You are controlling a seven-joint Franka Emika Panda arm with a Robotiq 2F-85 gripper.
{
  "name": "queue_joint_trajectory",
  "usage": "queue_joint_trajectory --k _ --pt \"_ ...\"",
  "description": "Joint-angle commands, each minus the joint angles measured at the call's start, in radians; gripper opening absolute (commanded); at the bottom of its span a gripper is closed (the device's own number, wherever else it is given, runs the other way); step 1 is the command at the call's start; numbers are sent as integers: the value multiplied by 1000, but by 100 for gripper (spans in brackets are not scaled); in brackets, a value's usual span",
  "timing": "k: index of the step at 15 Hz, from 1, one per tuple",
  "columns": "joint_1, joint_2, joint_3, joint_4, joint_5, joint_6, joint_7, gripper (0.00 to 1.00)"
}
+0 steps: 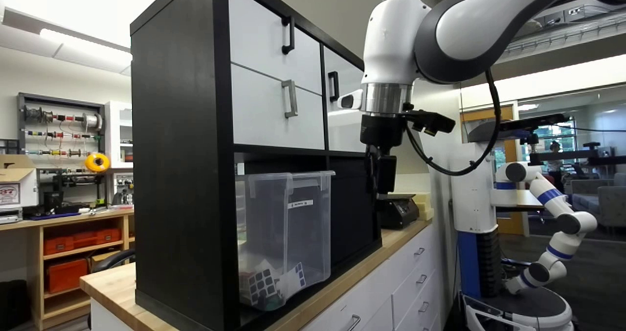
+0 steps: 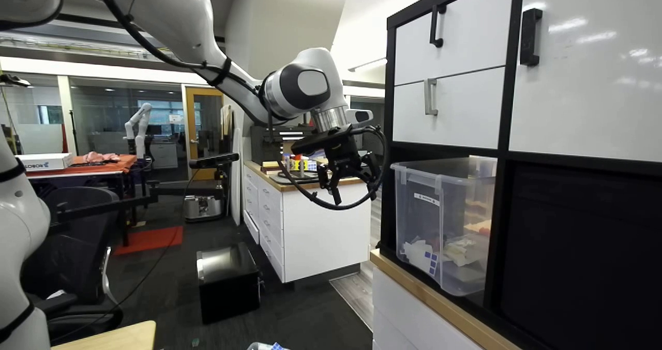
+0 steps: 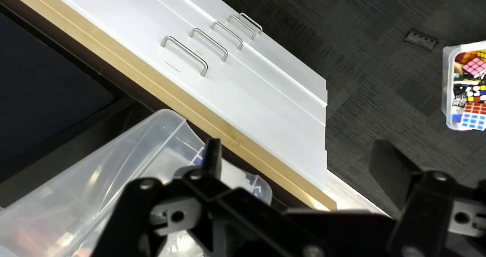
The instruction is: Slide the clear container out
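Note gripper, spread wide w/ nothing held. Find clear plastic bin in lwr cubby. Hook bin-side finger over front rim, clamp lightly w/o twisting, then pull straight out, approx. level.

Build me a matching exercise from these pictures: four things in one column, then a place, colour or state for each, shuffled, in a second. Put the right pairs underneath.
Things
1. Clear container
2. Claw
3. Black box
4. Countertop edge

Places, colours, states
A. Standing on the floor
B. Pale wood colour
C. Open, holding nothing
D. In a cabinet cubby

Pairs: 1-D; 2-C; 3-A; 4-B
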Motion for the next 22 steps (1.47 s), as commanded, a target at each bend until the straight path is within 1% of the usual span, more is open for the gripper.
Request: queue_joint_trajectory --k 1,12,19,22 --pt "8 12 -5 14 0 -2 0 100" --pt "11 32 -5 38 8 8 -8 100" --pt "13 62 -2 110 -13 6 8 100" --pt "14 83 -2 148 -19 35 0 100"
